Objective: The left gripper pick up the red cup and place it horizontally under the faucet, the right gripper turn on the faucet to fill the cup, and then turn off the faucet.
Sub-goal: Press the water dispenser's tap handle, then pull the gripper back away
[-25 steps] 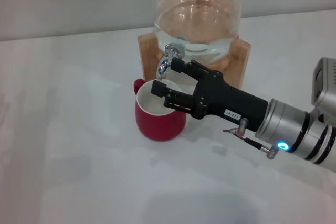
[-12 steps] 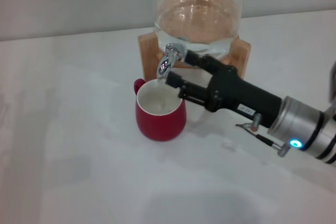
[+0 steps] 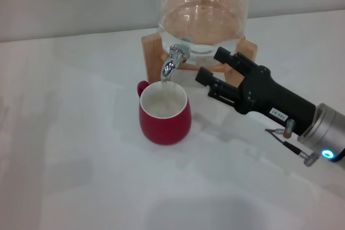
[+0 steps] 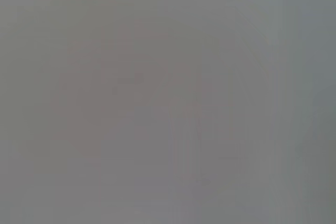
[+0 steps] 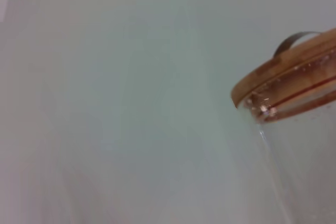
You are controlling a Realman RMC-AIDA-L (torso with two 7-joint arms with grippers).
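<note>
Red cup (image 3: 164, 114) upright on the white table (image 3: 75, 176), toward the far edge, directly below the down-curved spout of the faucet (image 3: 171, 63), loop handle toward the far left, cream inside showing what looks like water. Chrome faucet fixed on the front of the clear glass dispenser jar (image 3: 204, 22), seated in a wooden stand (image 3: 152, 52) at the table's far edge; thin stream from spout to cup hard to confirm. Right end effector (image 3: 211, 65) reaching in from the right edge of the table, just right of the faucet and apart from it, above and right of the cup, touching neither; two black fingers spread, nothing between them, one fingertip near the stand, the other nearer the cup rim. White label on its black body, blue light on the silver wrist. Jar's wooden lid (image 5: 286, 77) with a metal handle seen in the right wrist view. Left end effector nowhere in view; left wrist view a blank grey field.
</note>
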